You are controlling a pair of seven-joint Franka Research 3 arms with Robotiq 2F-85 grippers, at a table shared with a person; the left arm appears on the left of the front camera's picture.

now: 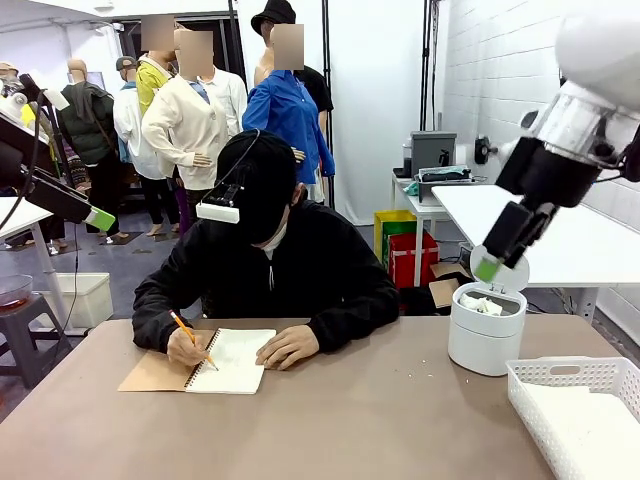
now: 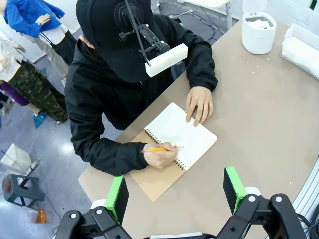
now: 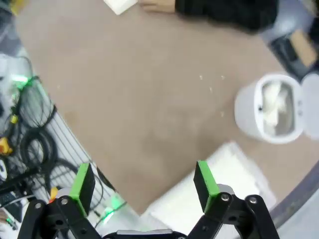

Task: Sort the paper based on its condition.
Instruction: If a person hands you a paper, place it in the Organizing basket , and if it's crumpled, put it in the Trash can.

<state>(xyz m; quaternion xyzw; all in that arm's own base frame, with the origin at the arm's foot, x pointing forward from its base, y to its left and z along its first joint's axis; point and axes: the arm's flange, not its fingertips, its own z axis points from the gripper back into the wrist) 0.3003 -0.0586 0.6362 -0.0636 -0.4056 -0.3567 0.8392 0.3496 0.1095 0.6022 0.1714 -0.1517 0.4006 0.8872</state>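
Observation:
Crumpled white paper (image 1: 483,305) lies in the open white bin (image 1: 485,345), also seen as wads of paper (image 3: 271,107) from above. Smooth white paper (image 1: 585,425) lies flat in the white basket (image 1: 530,378) at the table's right. My right gripper (image 1: 492,262) hangs open high above the bin; in its own view the right gripper (image 3: 144,184) holds nothing, with the basket's paper (image 3: 224,181) below it. My left gripper (image 1: 98,217) is raised at the far left; the left gripper (image 2: 175,191) is open and empty, high above the table's near edge.
A person sits at the far side, writing with a pencil (image 2: 159,149) in a spiral notebook (image 2: 177,134) with a brown cover, the other hand (image 2: 199,102) flat on the page. Bare brown table (image 1: 360,420) lies between the notebook and the bin (image 2: 258,32).

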